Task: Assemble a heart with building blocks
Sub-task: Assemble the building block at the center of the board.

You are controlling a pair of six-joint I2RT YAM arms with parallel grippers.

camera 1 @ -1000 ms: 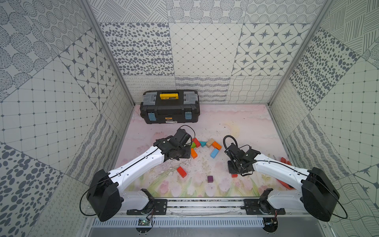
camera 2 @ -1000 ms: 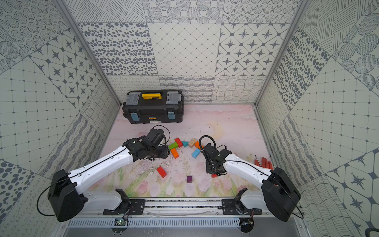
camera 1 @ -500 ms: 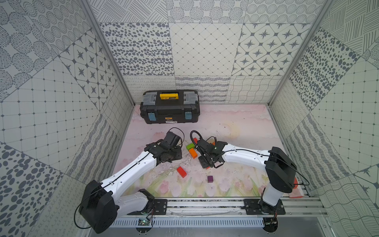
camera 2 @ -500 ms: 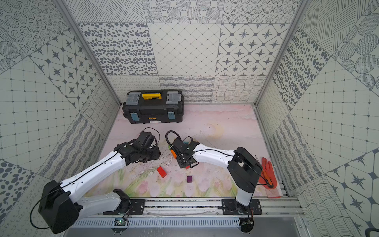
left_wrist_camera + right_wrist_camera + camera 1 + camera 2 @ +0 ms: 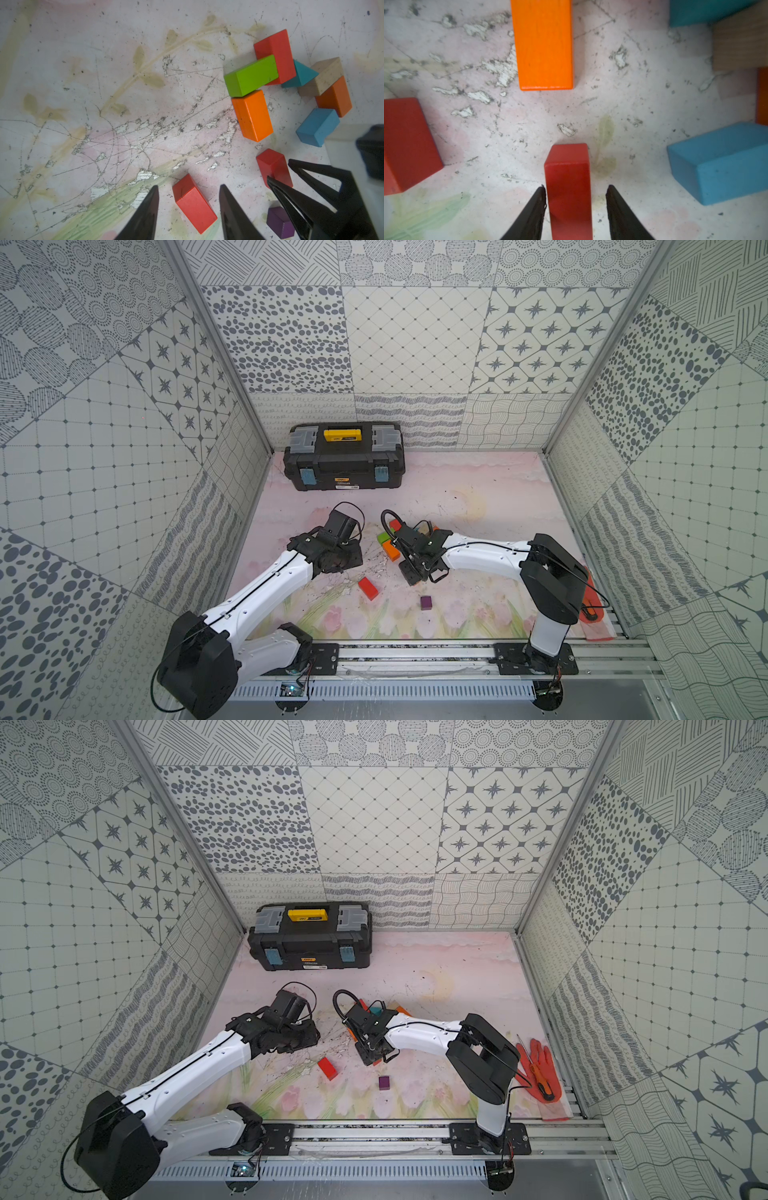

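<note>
Right claw (image 5: pixel 576 186) is down at the tabletop (image 5: pixel 633 104), jaws straddling a red brick (image 5: pixel 569 182). One jaw sits against its side and there's a gap at the other, so it's parted, not squeezing. That brick lies just beyond the end of an orange brick (image 5: pixel 544 43), with the blue brick (image 5: pixel 720 164) across the hollow, on the half-built heart (image 5: pixel 324 80).

Left claw (image 5: pixel 188 186) is part open and empty. A second red brick (image 5: pixel 193 203) lies loose on the tabletop in line with its jaws, apparently untouched. The purple cube (image 5: pixel 280 222) sits near it, apart from the rest.

These look like light, hard wooden pieces with smooth paint. Best to pinch across the long flat sides at mid-length, or a brick could swivel. Nothing anchors the neighbours, so one brush could scatter the outline.
</note>
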